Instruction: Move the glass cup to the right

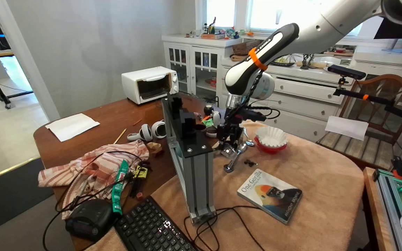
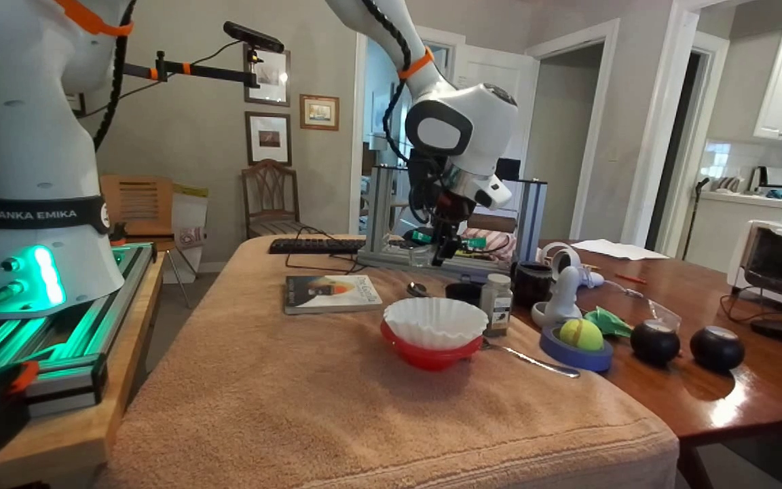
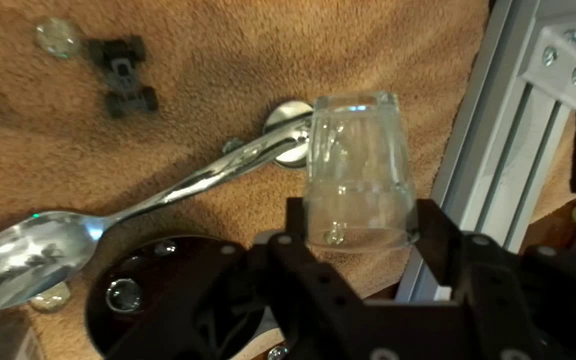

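Observation:
The clear glass cup (image 3: 360, 165) is between the two black fingers of my gripper (image 3: 357, 222) in the wrist view. The fingers press on both its sides near the open rim. It appears raised above the tan cloth, overlapping the handle end of a silver spoon (image 3: 208, 180). In an exterior view the cup (image 1: 228, 151) shows tilted below the gripper (image 1: 231, 139), beside the grey metal frame. It also shows faintly in an exterior view (image 2: 422, 255) next to the fingers (image 2: 442, 252). A shiny marble shows through the glass.
A metal frame (image 1: 201, 184) stands close beside the gripper. Near it are a dark bowl (image 3: 118, 325), a toy car (image 3: 124, 75), a book (image 1: 270, 195), a red bowl with white paper filters (image 2: 435, 350) and a jar (image 2: 497, 305). A keyboard (image 1: 152, 226) lies beyond the frame.

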Action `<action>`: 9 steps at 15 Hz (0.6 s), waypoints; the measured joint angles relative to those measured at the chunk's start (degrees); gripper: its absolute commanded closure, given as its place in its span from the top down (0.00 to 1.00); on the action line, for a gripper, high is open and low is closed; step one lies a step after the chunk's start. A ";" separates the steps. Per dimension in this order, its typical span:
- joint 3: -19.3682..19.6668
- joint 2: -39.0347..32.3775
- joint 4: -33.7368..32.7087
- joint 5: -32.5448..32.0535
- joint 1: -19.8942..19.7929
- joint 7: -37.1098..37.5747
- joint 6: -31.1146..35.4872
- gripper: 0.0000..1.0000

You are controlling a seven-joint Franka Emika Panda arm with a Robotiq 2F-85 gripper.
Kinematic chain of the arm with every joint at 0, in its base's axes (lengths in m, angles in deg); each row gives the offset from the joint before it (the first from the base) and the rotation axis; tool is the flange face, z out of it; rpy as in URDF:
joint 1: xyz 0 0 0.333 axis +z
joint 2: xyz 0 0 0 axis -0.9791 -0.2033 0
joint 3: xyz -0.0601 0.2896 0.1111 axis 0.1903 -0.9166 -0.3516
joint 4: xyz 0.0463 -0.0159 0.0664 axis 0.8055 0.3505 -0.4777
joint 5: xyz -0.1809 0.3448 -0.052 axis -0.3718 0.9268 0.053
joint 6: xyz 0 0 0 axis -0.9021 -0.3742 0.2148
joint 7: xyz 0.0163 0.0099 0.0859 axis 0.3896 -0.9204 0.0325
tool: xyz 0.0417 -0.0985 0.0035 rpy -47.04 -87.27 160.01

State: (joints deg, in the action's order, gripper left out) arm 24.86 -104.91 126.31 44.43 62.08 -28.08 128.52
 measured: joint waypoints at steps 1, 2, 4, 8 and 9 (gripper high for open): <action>0.18 2.31 1.96 0.09 -0.91 -1.55 -1.22 0.32; 0.44 4.62 4.11 0.43 -1.68 -2.63 -1.44 0.32; 1.25 9.01 8.28 2.75 -3.05 -4.04 -0.82 0.32; 3.88 15.01 15.38 11.58 -3.92 -4.62 7.30 0.32; 4.63 15.89 16.86 13.14 -3.86 -4.61 10.11 0.32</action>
State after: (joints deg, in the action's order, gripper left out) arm 29.49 -89.02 143.16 57.57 58.22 -32.70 138.63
